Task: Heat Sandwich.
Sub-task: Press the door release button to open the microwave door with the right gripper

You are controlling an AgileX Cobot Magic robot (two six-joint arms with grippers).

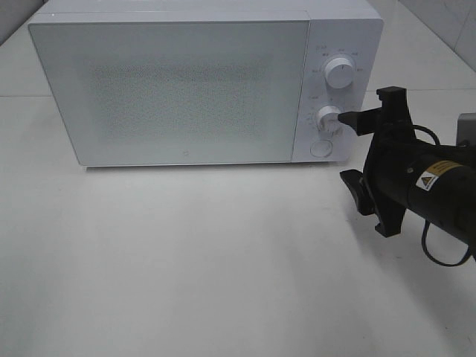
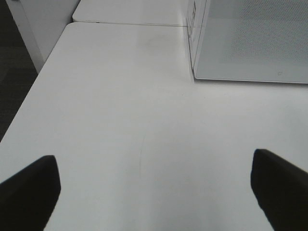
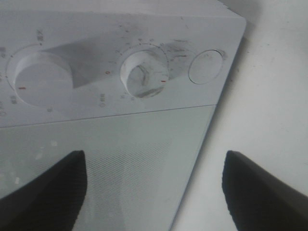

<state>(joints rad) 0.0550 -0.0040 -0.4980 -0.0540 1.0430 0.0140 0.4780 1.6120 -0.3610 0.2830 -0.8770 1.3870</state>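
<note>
At frame right, black right gripper (image 1: 344, 146), fingers apart, by lower round dial (image 1: 327, 120) of white boxy microwave (image 1: 171, 89); left gripper (image 2: 154, 161) likewise spread; sandwich unseen, perhaps inside; liable to slip off if closed off-centre.

Bright, even light bleaches the table (image 2: 120, 120) between my left jaws. Past my right jaws, the microwave (image 3: 120, 29) blurs.

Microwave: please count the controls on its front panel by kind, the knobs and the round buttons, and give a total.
Knobs: 2
Round buttons: 1
Total: 3
</note>
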